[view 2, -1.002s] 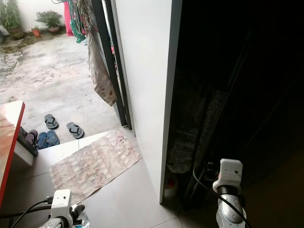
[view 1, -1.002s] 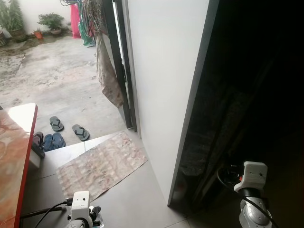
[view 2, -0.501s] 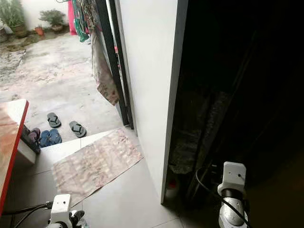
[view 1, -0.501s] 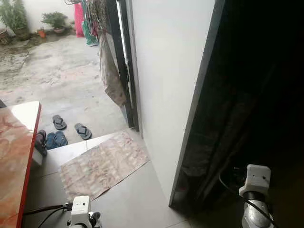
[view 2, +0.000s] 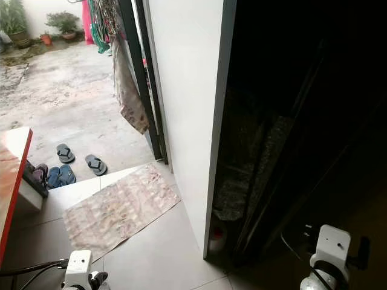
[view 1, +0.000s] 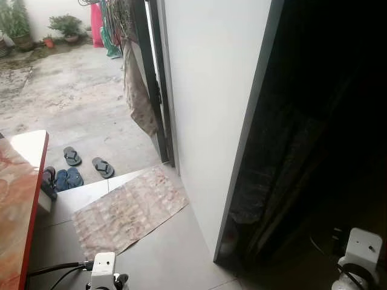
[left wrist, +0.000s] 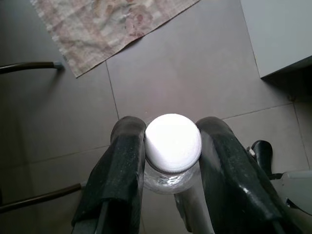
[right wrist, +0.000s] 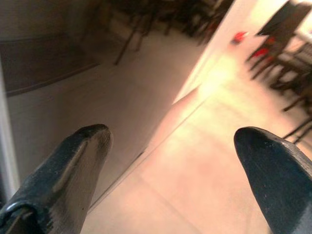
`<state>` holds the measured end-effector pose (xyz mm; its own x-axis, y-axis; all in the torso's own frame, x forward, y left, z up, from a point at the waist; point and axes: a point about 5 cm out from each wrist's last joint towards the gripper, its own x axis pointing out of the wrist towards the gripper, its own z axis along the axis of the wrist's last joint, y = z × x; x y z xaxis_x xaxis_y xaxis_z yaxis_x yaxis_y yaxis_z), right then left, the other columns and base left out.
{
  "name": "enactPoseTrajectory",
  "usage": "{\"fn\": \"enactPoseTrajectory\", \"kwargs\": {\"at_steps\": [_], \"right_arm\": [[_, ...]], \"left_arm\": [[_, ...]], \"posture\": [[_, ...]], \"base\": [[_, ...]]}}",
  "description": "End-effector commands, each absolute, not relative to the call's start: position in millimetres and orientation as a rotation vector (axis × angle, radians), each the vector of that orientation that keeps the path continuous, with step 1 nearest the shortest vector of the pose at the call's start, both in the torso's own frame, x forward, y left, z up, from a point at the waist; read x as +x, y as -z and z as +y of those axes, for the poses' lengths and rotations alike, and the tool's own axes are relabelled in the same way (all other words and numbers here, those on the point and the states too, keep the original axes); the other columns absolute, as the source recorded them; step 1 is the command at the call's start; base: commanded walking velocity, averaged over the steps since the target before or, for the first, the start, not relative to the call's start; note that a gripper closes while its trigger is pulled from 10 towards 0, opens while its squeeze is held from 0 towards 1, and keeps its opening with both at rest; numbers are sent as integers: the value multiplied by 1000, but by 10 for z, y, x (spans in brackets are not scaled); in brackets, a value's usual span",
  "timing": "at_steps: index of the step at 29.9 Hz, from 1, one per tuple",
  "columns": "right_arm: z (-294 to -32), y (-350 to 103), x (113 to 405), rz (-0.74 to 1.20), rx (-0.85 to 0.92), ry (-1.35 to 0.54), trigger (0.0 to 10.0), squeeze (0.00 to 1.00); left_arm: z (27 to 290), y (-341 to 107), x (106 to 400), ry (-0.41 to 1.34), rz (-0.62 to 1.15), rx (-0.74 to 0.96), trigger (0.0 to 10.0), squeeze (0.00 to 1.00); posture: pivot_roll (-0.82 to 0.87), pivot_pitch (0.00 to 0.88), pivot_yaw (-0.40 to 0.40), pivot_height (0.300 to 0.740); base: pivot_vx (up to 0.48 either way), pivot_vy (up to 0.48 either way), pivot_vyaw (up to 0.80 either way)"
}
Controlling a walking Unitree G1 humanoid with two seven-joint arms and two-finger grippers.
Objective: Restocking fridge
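The left gripper has two long black fingers with a matte, slightly dusty surface and rounded tips; the right gripper has the same black fingers, broad and blunt at the ends. Each wrist carries a small white boxy housing with a dark screw hole, set on a silver arm. Thin black cables run from both housings.

Head stereo pair, downward, doorway-facing
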<state>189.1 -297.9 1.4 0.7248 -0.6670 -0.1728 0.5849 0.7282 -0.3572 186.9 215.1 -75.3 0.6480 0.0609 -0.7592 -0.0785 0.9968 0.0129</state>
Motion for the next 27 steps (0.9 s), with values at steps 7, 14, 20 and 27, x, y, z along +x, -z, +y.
{"fn": "enactPoseTrajectory", "kwargs": {"at_steps": [7, 14, 20, 27], "right_arm": [[-2553, 117, 1829, 302, -214, 430, 10000, 0], [-2526, -2, 1861, 215, -180, 383, 10000, 0], [-2499, -217, 2099, 112, -170, 327, 10000, 0], [-2339, -326, 2211, 72, -104, 197, 10000, 169]], "left_arm": [[2112, 772, 1844, -51, 872, 3, 10000, 0], [2147, 797, 1783, -55, 896, 10, 10000, 0], [2224, 815, 1711, -68, 915, 13, 10000, 0], [2289, 819, 1669, -75, 927, 15, 10000, 0]], "posture": [[-99, 13, 20, 740], [-102, 17, 22, 740], [-102, 21, 20, 740], [-98, 22, 17, 740]], "base": [[0, 0, 0], [0, 0, 0], [0, 0, 0], [0, 0, 0]]}}
